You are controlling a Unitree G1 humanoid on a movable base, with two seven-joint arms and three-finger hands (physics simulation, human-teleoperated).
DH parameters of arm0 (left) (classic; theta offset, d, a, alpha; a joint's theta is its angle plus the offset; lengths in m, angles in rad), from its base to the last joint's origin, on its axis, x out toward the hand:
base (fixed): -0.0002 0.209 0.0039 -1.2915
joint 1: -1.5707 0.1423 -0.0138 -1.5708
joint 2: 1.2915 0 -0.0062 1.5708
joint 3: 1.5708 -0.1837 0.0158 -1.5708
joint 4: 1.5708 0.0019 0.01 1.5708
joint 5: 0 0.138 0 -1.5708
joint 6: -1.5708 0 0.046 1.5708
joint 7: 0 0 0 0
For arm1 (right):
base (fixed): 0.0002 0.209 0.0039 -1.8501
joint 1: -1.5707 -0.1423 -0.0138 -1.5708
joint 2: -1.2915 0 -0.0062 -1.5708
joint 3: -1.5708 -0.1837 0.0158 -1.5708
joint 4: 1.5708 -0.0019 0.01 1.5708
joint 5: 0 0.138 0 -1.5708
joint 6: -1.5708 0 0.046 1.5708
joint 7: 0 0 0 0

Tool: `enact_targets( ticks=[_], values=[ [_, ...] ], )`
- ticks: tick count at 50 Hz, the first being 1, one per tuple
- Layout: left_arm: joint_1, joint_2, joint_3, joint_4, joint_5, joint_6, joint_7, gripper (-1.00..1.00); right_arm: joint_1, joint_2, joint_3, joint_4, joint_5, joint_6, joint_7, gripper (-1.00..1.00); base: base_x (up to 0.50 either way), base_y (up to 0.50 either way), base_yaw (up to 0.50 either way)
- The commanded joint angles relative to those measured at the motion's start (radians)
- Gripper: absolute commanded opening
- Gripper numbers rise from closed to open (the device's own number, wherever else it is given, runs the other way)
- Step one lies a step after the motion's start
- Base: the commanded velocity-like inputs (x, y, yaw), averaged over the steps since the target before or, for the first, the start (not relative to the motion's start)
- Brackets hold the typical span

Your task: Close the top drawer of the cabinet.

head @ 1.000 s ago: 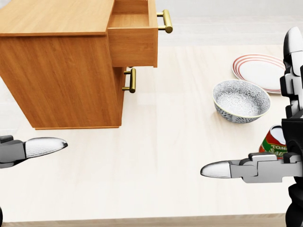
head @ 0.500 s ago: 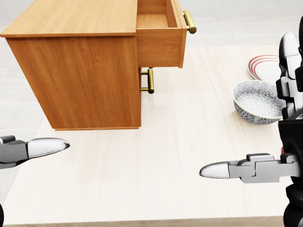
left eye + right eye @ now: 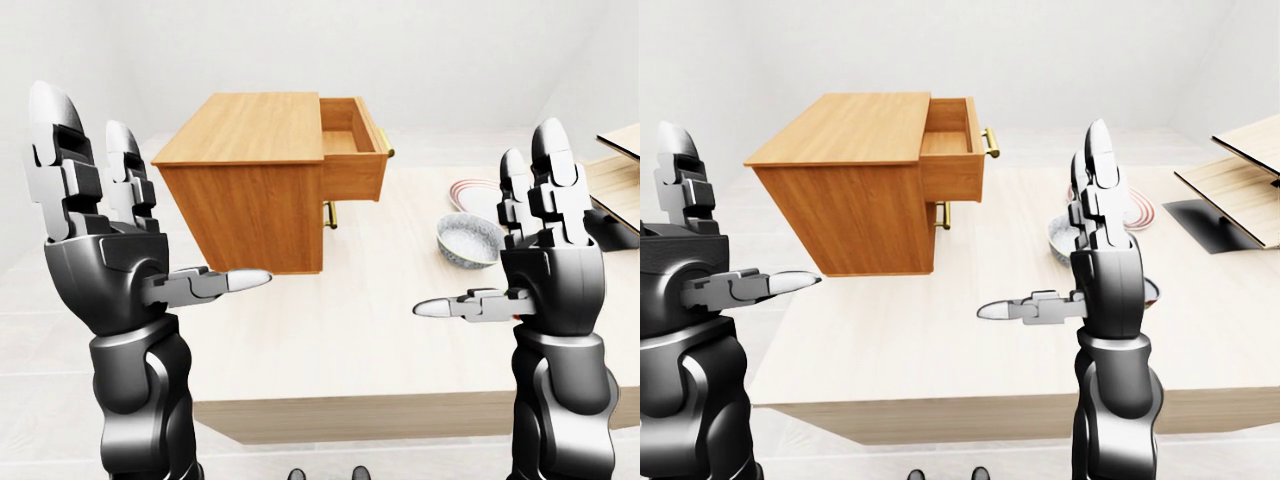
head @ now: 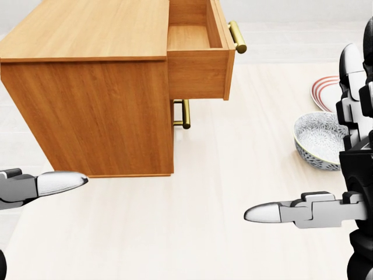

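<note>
**Top drawer open; both hands raised and clear of it**

The cabinet [image 4: 87,111] is seen standing on the pale wooden counter [image 4: 192,233], toward the upper left of the head view. Its top drawer [image 4: 201,55] is pulled out to the right, and the bare wooden inside is exposed. A brass handle [image 4: 236,36] is fixed to the drawer's face. A second brass handle [image 4: 184,114], belonging to the lower drawer, is seen below it; that drawer sits flush with the cabinet.

The left robot hand [image 3: 95,220] is held upright at the left of the left-eye view, fingers spread and extended, thumb pointed toward the middle. Nothing is gripped. The right robot hand [image 3: 545,235] is held the same way at the right, fingers upright, thumb pointed inward, nothing gripped. Both hands are well apart from the cabinet and the drawer.

A patterned bowl [image 4: 317,140] is noted on the counter to the right of the cabinet, partly hidden by the right robot hand in the head view. A plate with a red-striped rim [image 4: 326,90] lies just beyond the bowl.
</note>
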Motion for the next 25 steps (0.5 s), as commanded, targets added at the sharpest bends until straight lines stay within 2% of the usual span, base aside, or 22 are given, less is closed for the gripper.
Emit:
enact_targets(
  ticks=[1, 16, 25],
  values=[
    [-0.001, -0.006, -0.008, 0.006, 0.005, 0.000, 0.005, 1.00, 0.006, 0.001, 0.003, 0.004, -0.002, 0.000, 0.006, 1.00, 0.37, 0.00, 0.00],
    [-0.007, -0.005, -0.013, -0.011, 0.007, 0.000, 0.006, 1.00, 0.011, 0.004, 0.001, 0.005, -0.004, 0.000, 0.009, 1.00, 0.34, 0.00, 0.00],
    [-0.015, -0.002, -0.011, -0.012, 0.006, 0.000, 0.005, 1.00, -0.004, 0.002, -0.007, 0.005, 0.000, 0.000, 0.005, 1.00, 0.14, 0.00, 0.00]
  ],
)
